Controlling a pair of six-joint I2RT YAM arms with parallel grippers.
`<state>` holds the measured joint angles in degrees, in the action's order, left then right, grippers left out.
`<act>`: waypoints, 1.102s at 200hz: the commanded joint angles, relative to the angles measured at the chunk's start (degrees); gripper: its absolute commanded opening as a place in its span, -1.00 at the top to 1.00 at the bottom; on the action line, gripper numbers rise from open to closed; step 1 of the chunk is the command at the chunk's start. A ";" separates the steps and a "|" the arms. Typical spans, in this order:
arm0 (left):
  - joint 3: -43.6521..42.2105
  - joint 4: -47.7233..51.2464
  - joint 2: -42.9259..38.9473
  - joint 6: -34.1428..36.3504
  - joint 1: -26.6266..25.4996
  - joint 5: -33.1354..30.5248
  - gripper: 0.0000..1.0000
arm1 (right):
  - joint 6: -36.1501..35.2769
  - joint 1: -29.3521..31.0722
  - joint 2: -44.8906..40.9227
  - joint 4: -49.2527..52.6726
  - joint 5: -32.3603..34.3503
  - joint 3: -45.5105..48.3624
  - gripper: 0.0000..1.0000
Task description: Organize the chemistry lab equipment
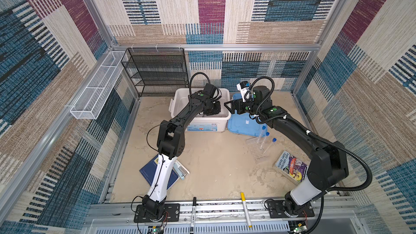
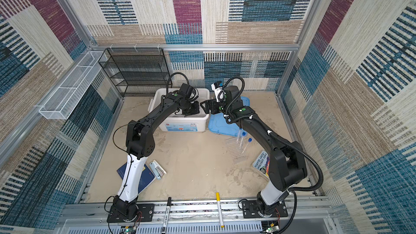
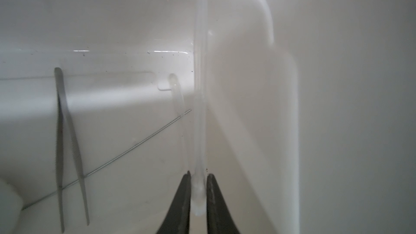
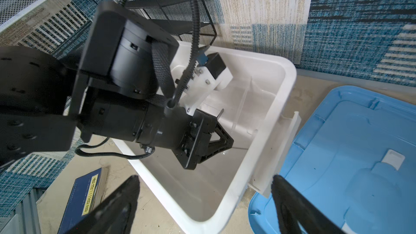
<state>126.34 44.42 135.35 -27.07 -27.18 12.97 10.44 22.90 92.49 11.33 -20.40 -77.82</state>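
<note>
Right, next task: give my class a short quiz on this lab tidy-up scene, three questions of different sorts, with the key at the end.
1. True or false: the three blue-capped test tubes are already inside the white bin.
2. In the left wrist view, what lies between the jaws of the left gripper? A) metal tweezers B) glass rod C) yellow marker
3. Fill in: the jaws of the right gripper stand wide ____, holding nothing.

Key
1. False: they lie outside it, beside the blue lid.
2. B
3. open
</note>
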 commanded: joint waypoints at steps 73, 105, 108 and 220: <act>0.04 -0.49 4.19 0.60 0.12 1.27 0.55 | -1.56 -0.01 -3.01 -0.39 -0.80 1.05 -0.87; -0.22 -0.57 4.64 -0.03 0.25 0.96 0.50 | -1.56 -0.02 -3.01 -0.04 -1.02 1.09 -0.88; -0.26 -0.58 4.62 -0.20 0.25 0.96 0.49 | -1.64 -0.04 -2.97 -0.01 -0.96 1.09 -0.88; -1.27 0.44 -1.61 -0.46 0.79 -2.73 -0.99 | -2.70 -0.04 -4.22 2.12 1.43 -0.90 -0.93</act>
<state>125.34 44.36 135.87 -27.55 -26.63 11.92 8.43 22.90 89.19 13.15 -20.38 -77.76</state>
